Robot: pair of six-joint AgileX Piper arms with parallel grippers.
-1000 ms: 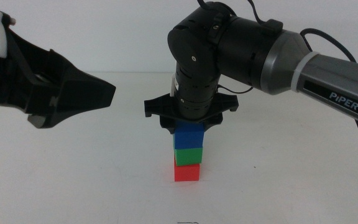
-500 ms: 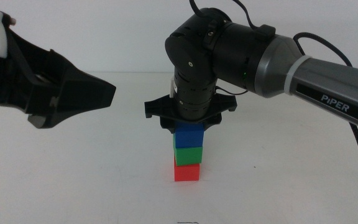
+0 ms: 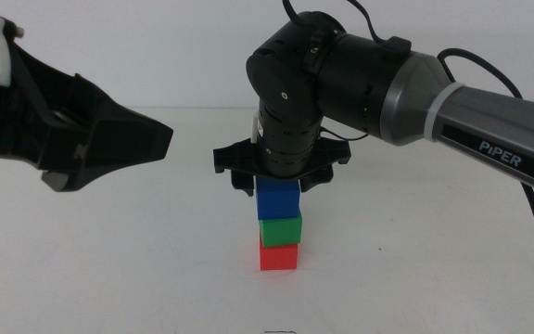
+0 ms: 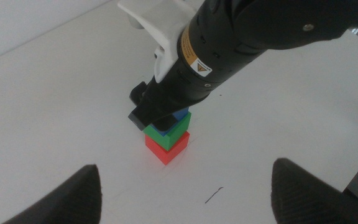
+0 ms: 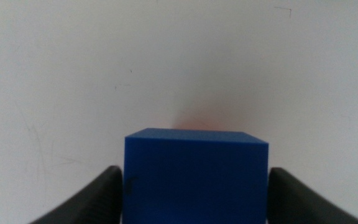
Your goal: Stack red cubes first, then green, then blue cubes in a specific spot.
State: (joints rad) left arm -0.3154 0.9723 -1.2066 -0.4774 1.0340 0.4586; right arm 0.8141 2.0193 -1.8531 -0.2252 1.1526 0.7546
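On the white table stands a stack: red cube at the bottom, green cube on it, blue cube on top. The left wrist view shows the same red cube, green cube and a sliver of the blue cube. My right gripper points straight down over the stack, open, its jaws flanking the upper part of the blue cube without lifting it. My left gripper hovers open at the left, well away from the stack, its jaws spread wide.
The right arm's thick black and grey body reaches in from the right above the stack. A small dark scratch mark lies on the white tabletop in front of the stack.
The right gripper has risen slightly, uncovering more of the blue cube, which stays resting on the green one. The left arm has not moved.
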